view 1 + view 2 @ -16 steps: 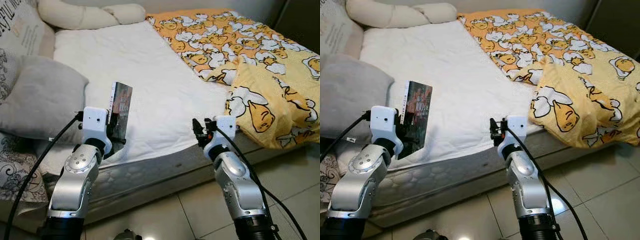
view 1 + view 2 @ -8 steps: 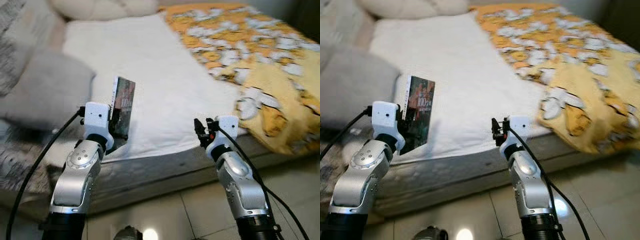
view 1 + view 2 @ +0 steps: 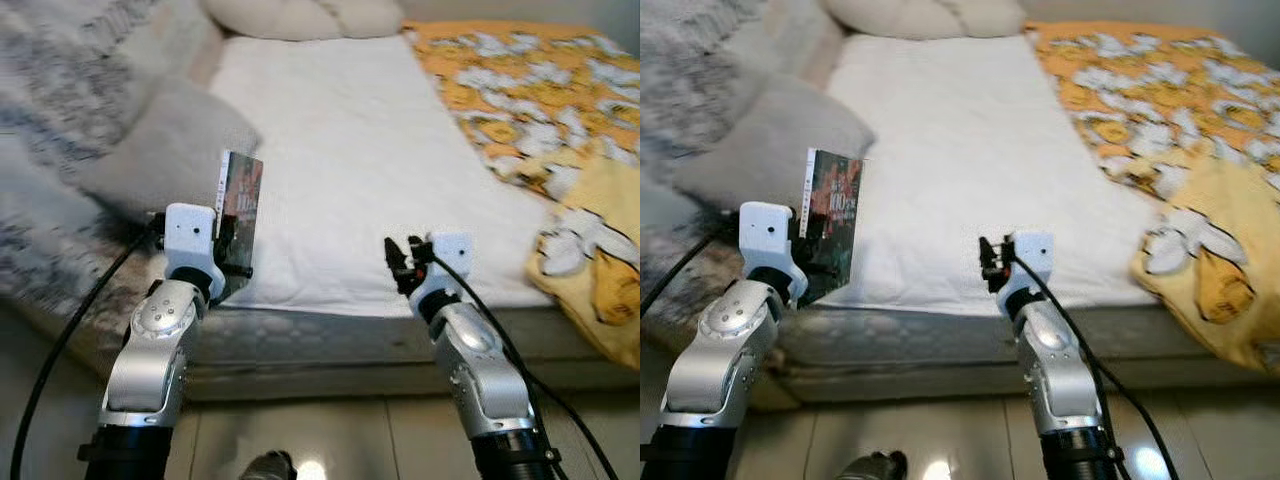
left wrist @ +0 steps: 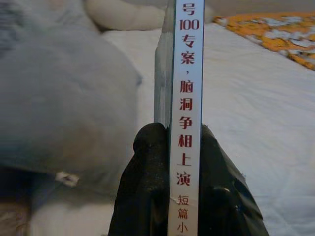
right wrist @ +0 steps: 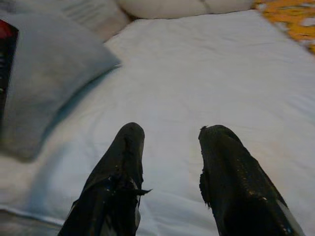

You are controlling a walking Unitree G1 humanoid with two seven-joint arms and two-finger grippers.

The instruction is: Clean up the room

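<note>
Whole view has swung since a second ago: bed (image 3: 340, 150) now sits more centred and the yellow duck-print blanket (image 3: 560, 110) has slid to the right edge, grey pillow (image 3: 165, 150) and patterned cushions (image 3: 70, 90) take up more of the left. Frames are blurred, so that's the camera turning, not the bedding moving. Both arms hold the same pose relative to the body as before

My read: robot is turning left with the pickup already done, carrying toward wherever the book belongs; destination isn't visible yet

Largest to smallest:
- bed: bare white sheet across the middle, cream pillows (image 3: 300, 15) at the head, blanket bunched at the right and hanging over the edge
- grey pillow at the left edge of the mattress, just beyond the book
- book (image 3: 240, 205): upright, clamped by left gripper (image 4: 184, 162), one black finger on each cover, spine with red characters facing the wrist cam; held in the air over the near left corner of the mattress, not resting on it
- right gripper (image 5: 170, 167): fingers apart, nothing between them, hovering at the near mattress edge over the white sheet

Containers: no bin, box or shelf in any view, so nothing to report inside one
</note>
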